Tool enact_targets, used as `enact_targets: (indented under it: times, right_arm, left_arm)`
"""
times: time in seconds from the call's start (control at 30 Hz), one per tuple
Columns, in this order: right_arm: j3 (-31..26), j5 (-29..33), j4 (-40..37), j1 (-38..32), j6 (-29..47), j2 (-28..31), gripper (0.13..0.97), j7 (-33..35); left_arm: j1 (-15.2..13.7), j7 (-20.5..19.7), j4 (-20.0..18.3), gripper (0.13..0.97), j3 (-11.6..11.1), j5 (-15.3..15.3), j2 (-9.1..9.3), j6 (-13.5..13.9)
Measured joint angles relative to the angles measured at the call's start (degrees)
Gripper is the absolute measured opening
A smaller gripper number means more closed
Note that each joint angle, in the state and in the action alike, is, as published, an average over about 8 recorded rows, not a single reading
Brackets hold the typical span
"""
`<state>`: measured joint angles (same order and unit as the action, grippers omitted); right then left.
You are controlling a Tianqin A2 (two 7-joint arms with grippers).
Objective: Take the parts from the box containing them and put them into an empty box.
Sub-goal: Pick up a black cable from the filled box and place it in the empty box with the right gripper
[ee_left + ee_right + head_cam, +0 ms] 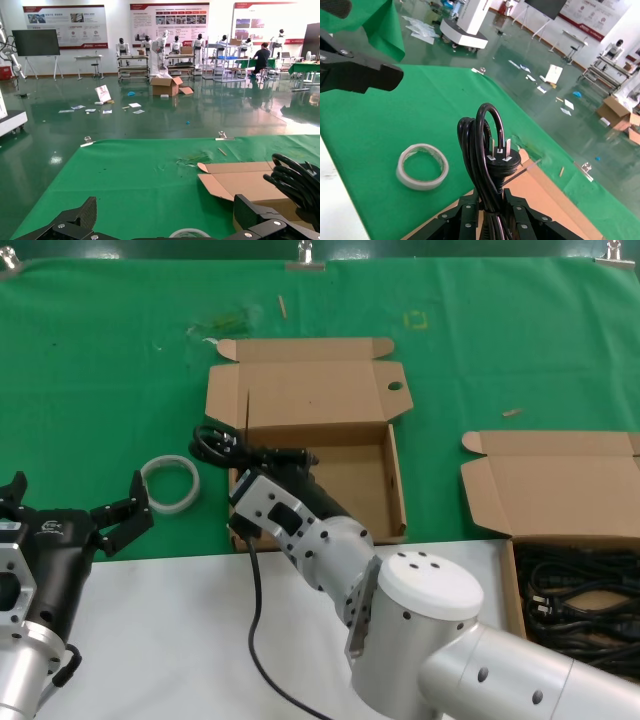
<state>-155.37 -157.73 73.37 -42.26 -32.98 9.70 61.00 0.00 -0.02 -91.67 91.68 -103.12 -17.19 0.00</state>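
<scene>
My right gripper [262, 465] is shut on a black coiled power cable [215, 445], holding it over the left wall of the empty box [385, 495], whose lid tab has a round hole. In the right wrist view the cable [485, 150] with its plug rises from between the shut fingers [470, 205] above the brown cardboard [545, 192]. The box containing the parts [500, 490] stands at the right, with more black cables [580, 595] in it. My left gripper [75, 515] waits open at the left; in its wrist view it [167, 220] holds nothing.
A white translucent ring [170, 483] lies on the green cloth between the left gripper and the empty box. A white table edge [180, 620] runs along the front, with a black lead [255, 630] trailing over it. Small scraps lie on the far cloth.
</scene>
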Motion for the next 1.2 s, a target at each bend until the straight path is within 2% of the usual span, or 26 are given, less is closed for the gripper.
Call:
enact_targets:
  times: [0.6,1.2]
  right_arm:
    - [5.43,0.01,-0.24,3.26,-3.26,0.07,0.222,5.6]
    - [7.36,0.0,-1.61,3.78,-1.93,0.07,0.222,5.03]
  left_arm:
    - [0.0,0.0,0.0,0.966,0.0,0.0,0.0,0.0]
    - [0.0,0.0,0.0,0.966,0.0,0.0,0.0,0.0]
